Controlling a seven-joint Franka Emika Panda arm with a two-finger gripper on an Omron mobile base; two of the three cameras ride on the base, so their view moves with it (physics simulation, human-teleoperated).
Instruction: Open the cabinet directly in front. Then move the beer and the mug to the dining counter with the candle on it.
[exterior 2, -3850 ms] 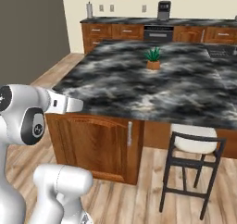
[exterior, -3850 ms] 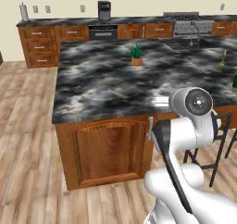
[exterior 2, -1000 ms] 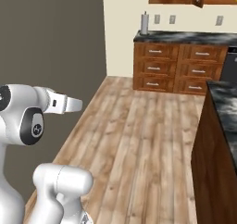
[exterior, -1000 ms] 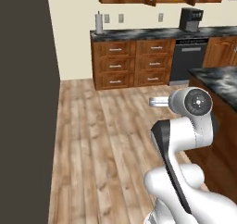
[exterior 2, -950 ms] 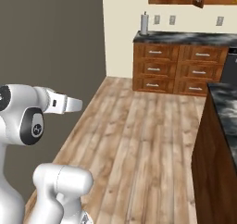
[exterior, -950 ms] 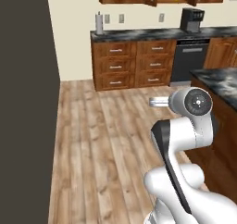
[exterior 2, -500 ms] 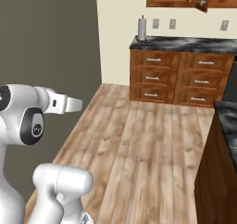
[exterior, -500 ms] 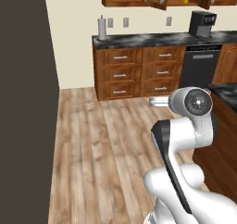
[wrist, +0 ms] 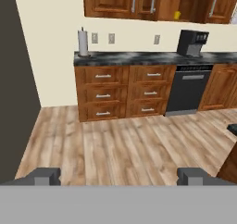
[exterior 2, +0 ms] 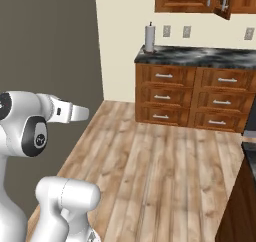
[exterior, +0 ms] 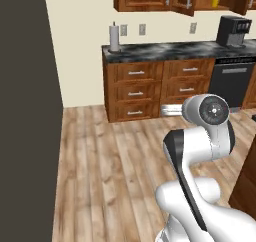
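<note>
Hand view: yellow mug (wrist: 177,15) inside open reddish-brown cabinet (wrist: 109,2).

Bright even light, sharp, shadowless render

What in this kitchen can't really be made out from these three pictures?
- The cabinet: its top is cut off by the upper edge in all three views; most of its inside is out of frame.
- The mug: a tiny yellow speck on the shelf, too small for detail.
- The gripper: hand view shows just its fingertips.
- Dark wall: featureless.
</note>
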